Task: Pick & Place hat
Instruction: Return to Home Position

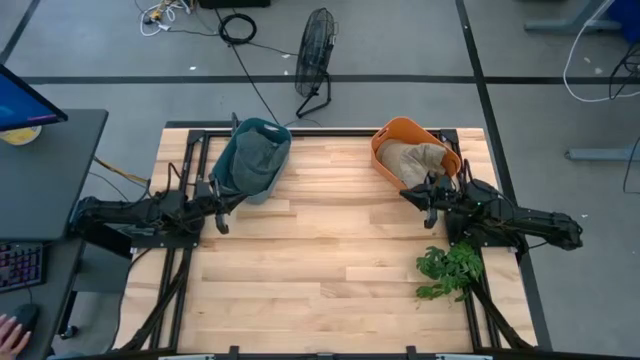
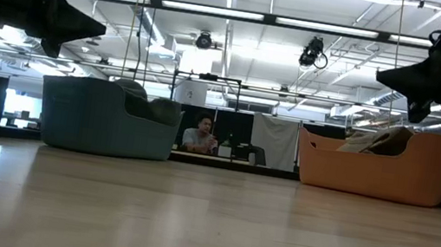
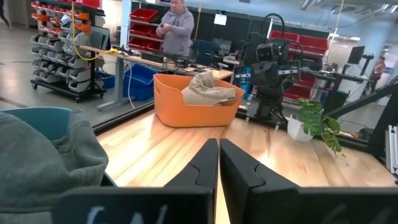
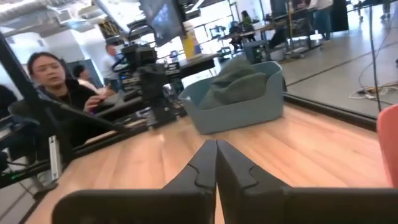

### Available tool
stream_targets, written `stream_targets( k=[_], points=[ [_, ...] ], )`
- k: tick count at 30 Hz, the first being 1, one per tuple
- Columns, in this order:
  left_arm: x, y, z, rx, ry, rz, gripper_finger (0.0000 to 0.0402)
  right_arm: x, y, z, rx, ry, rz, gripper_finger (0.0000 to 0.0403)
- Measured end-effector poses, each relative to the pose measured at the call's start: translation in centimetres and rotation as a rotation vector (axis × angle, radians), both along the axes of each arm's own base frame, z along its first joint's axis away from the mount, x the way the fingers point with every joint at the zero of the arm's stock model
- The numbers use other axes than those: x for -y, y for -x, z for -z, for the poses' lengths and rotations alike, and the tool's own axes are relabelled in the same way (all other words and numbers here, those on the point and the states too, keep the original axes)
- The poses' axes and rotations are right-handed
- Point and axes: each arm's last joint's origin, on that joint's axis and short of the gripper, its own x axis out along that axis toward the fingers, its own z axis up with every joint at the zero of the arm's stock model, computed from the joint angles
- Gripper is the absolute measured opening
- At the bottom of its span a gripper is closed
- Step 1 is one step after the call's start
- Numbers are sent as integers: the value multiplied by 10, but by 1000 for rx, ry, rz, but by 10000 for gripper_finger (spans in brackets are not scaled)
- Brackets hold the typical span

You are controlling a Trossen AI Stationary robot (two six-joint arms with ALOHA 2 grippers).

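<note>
A grey-green hat [image 1: 252, 158] lies inside a teal bin [image 1: 280, 135] at the table's far left; it also shows in the right wrist view [image 4: 239, 78]. A tan hat [image 1: 415, 160] lies inside an orange bin [image 1: 395, 130] at the far right, seen too in the left wrist view [image 3: 205, 89]. My left gripper [image 1: 222, 218] hovers shut above the table, near the teal bin's near side. My right gripper [image 1: 428, 206] hovers shut just near of the orange bin. Neither touches anything.
A small green plant in a white pot [image 1: 448, 270] stands on the table's right near part, close to my right arm. A floor fan [image 1: 315, 55] stands beyond the far edge. A desk with a monitor [image 1: 30, 110] is at left. Bare wood [image 1: 320, 250] lies between the arms.
</note>
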Motion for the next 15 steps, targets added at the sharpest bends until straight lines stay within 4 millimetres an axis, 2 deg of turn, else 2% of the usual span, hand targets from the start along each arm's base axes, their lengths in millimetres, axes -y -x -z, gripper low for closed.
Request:
stream_targets(
  k=[6,15],
  points=[
    [0,0,0,4,0,0,21,0,0,0,0,-2,10,24],
    [0,0,0,4,0,-1,21,0,0,0,-6,30,10,26]
  ],
)
